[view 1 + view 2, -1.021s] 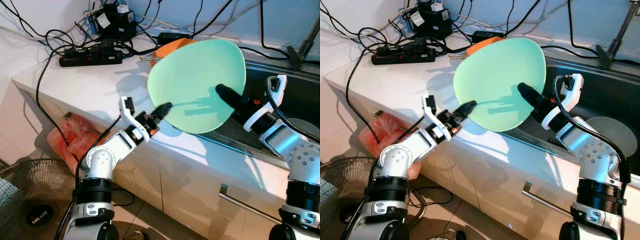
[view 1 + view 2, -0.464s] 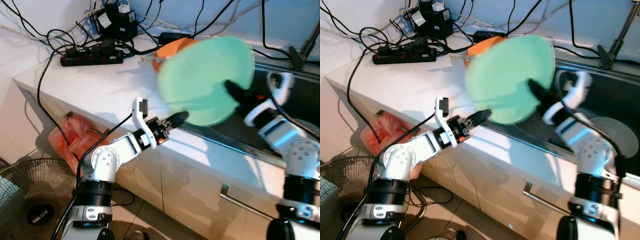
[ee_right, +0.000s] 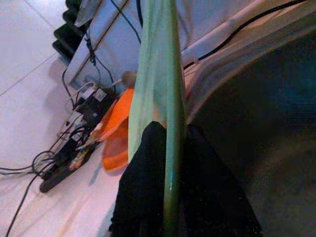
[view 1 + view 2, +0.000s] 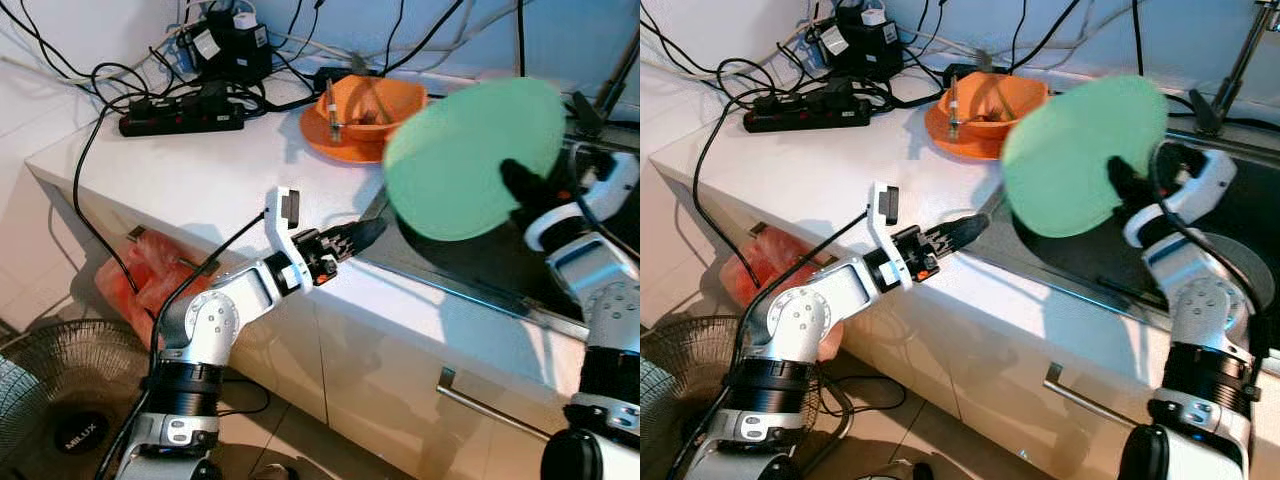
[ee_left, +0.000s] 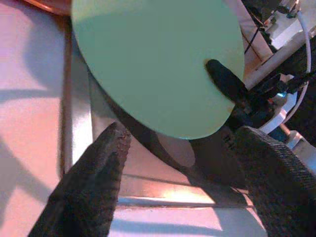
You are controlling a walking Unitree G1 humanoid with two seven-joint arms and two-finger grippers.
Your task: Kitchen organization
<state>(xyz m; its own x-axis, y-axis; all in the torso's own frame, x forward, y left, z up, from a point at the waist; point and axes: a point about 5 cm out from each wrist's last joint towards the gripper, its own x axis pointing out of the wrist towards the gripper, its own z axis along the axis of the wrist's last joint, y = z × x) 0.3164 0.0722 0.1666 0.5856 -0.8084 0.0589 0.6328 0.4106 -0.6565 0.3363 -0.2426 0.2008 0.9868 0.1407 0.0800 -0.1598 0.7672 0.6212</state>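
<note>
- The right end effector [image 4: 1118, 175] is clamped on the rim of the green plate [image 4: 1080, 155], 1 finger on each face (the right wrist view shows this edge-on). The plate is tilted up on edge, at the upper right of the frame, over the near edge of the sink [image 4: 1090, 262].
- The left end effector [image 4: 350, 238] hangs with its fingers apart at the centre of the frame, over the front edge of the desk [image 4: 200, 170], holding nothing.
- I judge the step to be carrying the plate toward the sink: keep the grip firm, since only the rim is pinched and the plate could pivot.
- Steer clear of the orange bowl [image 4: 362, 112] with its utensils, at upper centre just beside the plate.
- Lower slowly; a grey disc [image 4: 1220, 262] lies in the basin.
</note>
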